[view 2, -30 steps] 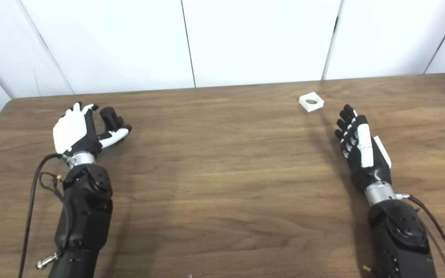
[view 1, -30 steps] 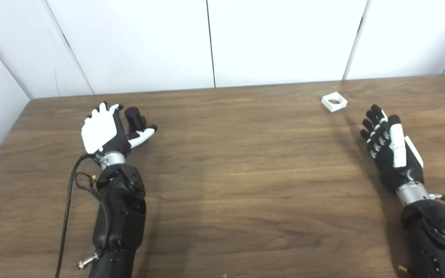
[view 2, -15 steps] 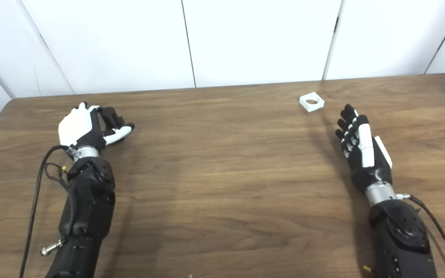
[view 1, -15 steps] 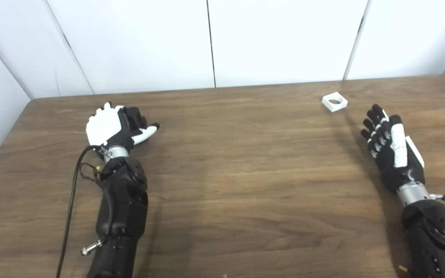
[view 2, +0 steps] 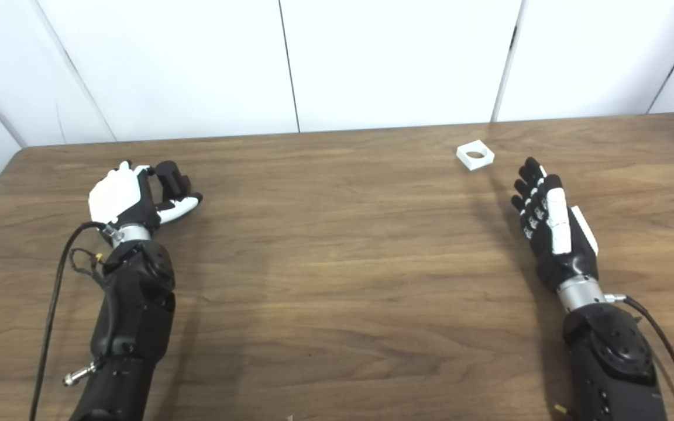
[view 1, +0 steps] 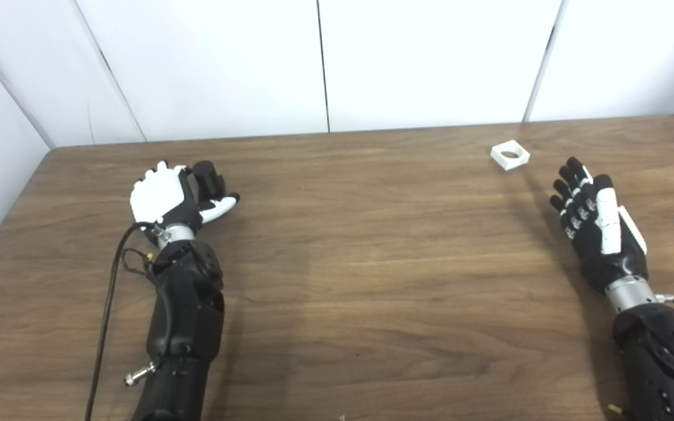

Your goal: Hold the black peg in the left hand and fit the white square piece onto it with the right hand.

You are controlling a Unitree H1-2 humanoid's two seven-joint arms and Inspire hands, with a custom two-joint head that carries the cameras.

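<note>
The black peg [view 1: 208, 177] stands upright at the table's left, inside my left hand [view 1: 164, 199]. The hand's fingers are open to the peg's left, and the thumb lies stretched out on its near side. The peg's lower part is hidden by the hand. The white square piece [view 1: 509, 156], with a round hole, lies flat on the table at the far right. My right hand [view 1: 597, 231] is open with straight fingers. It hovers edge-up a short way nearer than the piece and to its right, not touching it.
The wooden table [view 1: 372, 245] ends at white wall panels [view 1: 325, 58] behind and on the left. A black cable [view 1: 109, 280] hangs beside my left forearm. Nothing else lies on the table.
My left hand's fingers have stayed open beside the peg. My right hand has barely moved. The camera has shifted slightly.
</note>
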